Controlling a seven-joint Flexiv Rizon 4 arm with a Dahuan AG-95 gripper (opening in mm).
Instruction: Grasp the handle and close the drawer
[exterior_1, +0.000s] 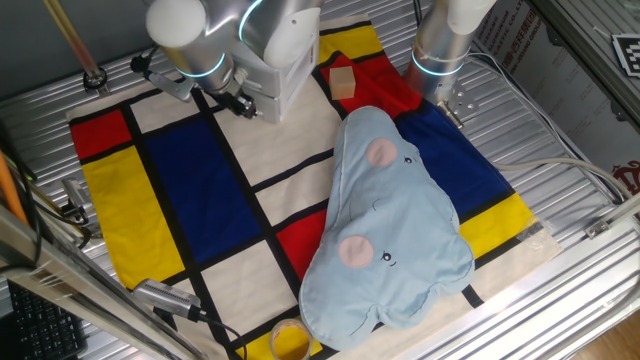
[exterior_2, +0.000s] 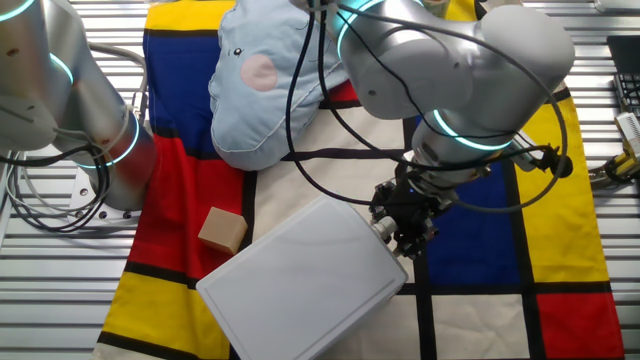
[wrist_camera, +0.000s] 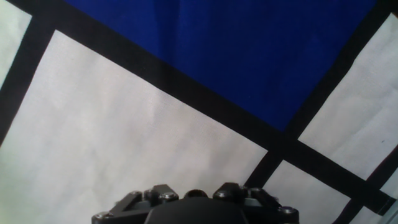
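The white cabinet (exterior_1: 290, 60) stands at the back of the colour-block cloth; in the other fixed view (exterior_2: 310, 285) it is a closed-looking white box. Its drawer front faces my gripper, and no gap shows around it. A small silvery handle (exterior_2: 382, 229) sticks out at the box's upper right corner. My gripper (exterior_1: 243, 104) is right at that front, its dark tip (exterior_2: 408, 238) beside the handle. Whether it touches or grips the handle is hidden. The hand view shows only the gripper's base and the cloth, no fingers or drawer.
A tan wooden cube (exterior_1: 343, 82) sits next to the cabinet (exterior_2: 222, 231). A large light-blue plush cushion (exterior_1: 390, 220) lies across the cloth's middle (exterior_2: 265, 80). A second arm's base (exterior_1: 440, 50) stands at the back. A yellow round object (exterior_1: 290, 340) lies at the front edge.
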